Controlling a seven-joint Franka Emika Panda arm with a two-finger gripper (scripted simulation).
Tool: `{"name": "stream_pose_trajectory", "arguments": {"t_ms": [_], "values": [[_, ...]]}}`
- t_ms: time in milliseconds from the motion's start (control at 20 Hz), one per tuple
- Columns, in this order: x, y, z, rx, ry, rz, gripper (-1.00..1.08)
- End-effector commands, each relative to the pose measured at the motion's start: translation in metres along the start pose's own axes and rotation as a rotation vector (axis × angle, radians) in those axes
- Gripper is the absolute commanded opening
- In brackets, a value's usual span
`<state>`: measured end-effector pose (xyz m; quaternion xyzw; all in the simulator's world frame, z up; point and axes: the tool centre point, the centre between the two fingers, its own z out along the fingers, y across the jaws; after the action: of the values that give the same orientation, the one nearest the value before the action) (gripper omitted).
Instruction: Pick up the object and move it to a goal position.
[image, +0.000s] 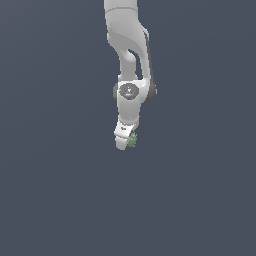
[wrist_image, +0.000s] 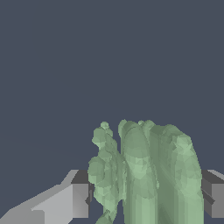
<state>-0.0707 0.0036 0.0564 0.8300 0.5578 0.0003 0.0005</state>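
The object is a tiny lumpy light-green thing, seen in the exterior view at the tip of the white arm, near the middle of the picture. My gripper is shut on it, and the arm hangs down from above. In the wrist view the object fills the gap between the two fingers, which press on it from both sides. Its knobbly top sticks out past the fingertips. Part of it is hidden behind the near finger in the exterior view.
A plain dark grey-blue surface fills the background in both views. No other objects, containers or edges show.
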Motion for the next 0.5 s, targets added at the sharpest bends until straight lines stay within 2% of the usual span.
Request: {"name": "stream_pose_trajectory", "arguments": {"t_ms": [0, 450], "values": [[0.006, 0.001, -0.003, -0.001, 0.000, -0.001, -1.00], [0.056, 0.014, -0.030, 0.000, 0.001, -0.001, -1.00]]}}
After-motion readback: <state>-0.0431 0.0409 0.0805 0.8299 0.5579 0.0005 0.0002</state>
